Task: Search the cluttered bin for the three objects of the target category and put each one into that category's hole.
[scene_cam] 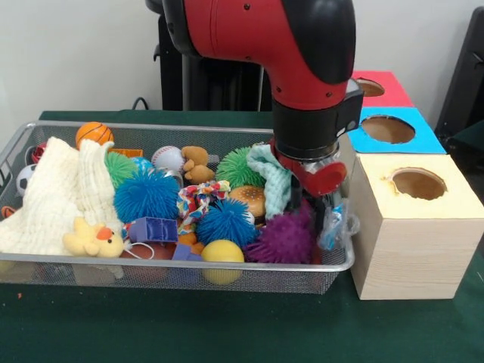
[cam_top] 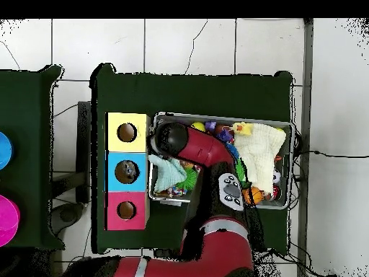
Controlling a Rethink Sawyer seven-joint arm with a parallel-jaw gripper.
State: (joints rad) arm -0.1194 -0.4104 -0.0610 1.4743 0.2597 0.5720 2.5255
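**Gripper buried at the bin's box-side end; snags are the main risk**

The gripper [scene_cam: 321,198] is down among the toys at the bin's end nearest the boxes, at about 3 o'clock in the front view. Its fingers are only partly hidden by the red wrist piece and the clutter and stand apart, but I cannot tell just how far open it is or whether it has hold of anything.

Just beside it, toward 4 o'clock, a bottle [scene_cam: 333,224] leans against the mesh wall, clear plastic with a bluish scrap. It looks to be touching the gripper, though a grasp cannot be confirmed. No other bottle is plainly visible.

At 9 o'clock of the gripper a pale green cloth [scene_cam: 271,178] hangs against the wrist, and a purple ball [scene_cam: 287,236] presses in below it. If the arm lifts, the cloth could catch and ride up, dragging toys over the rim. The thin bottle would likely crush or squirt out if pinched off-centre, and it could slip down between the ball and the mesh.

The bin [scene_cam: 189,269] itself is light wire; a sideways pull against its wall may shift it toward the boxes.

The blue hole [scene_cam: 388,128] lies at 1 o'clock from the gripper, behind the yellow hole [scene_cam: 418,183], with the red hole [scene_cam: 368,87] farthest back. A short carry risks dropping into yellow. From above, the blue hole [cam_top: 127,172] seems to hold something already.
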